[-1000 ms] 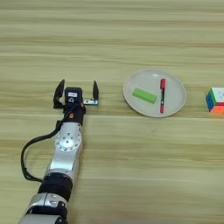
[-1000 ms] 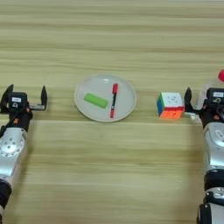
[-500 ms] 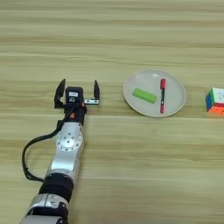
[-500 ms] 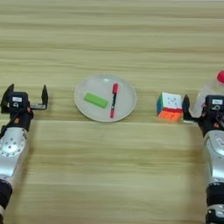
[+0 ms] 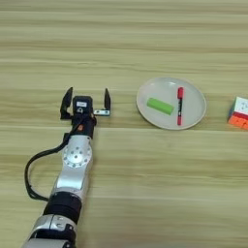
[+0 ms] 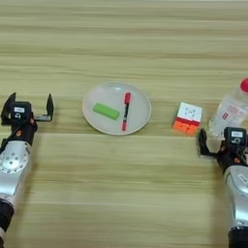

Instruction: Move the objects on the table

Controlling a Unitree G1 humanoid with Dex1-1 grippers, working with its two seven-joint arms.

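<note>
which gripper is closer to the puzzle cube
Right. The right gripper sits just right of the cube; the left gripper is far left, beyond the plate.

the far half of the worktop [image 6: 121, 38] lies bare across its whole width, and so does the near middle between the two arms. between the left hand [image 5: 85, 102] and the plate [image 6: 92, 116] there is an open strip of wood, while the plate itself carries the green block [image 6: 106, 111] and the marker pen [image 6: 125, 111] side by side. on the right it is tight: the puzzle cube [image 6: 187, 118] sits near the plate's right, a clear bottle [image 6: 231, 109] with a red cap stands just right of the cube, and the right hand [image 6: 220, 140] sits just near of that bottle.
</note>
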